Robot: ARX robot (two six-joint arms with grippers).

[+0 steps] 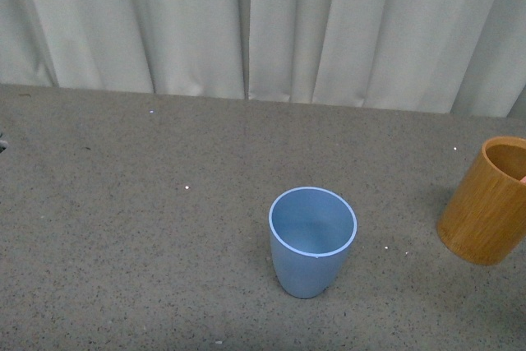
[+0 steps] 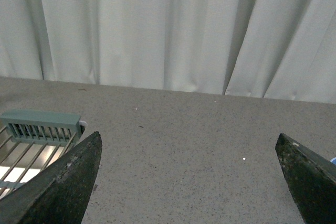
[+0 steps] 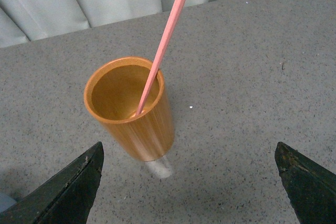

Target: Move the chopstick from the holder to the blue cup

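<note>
The light blue cup (image 1: 312,240) stands upright and empty on the grey table, low in the middle of the front view. The orange-brown wooden holder (image 1: 486,203) is at the right edge of that view. In the right wrist view the holder (image 3: 131,108) has one salmon-pink chopstick (image 3: 165,43) leaning out of it, past the frame's edge. My right gripper (image 3: 189,145) is open, its dark fingers (image 3: 63,187) set wide, short of the holder and touching nothing. My left gripper (image 2: 188,136) is open over bare table. Neither arm shows in the front view.
A grey-green wire rack (image 2: 42,124) lies beside the left gripper's finger. White curtains (image 1: 246,22) close off the table's far edge. The speckled grey table (image 1: 123,203) stretches to the left of the cup.
</note>
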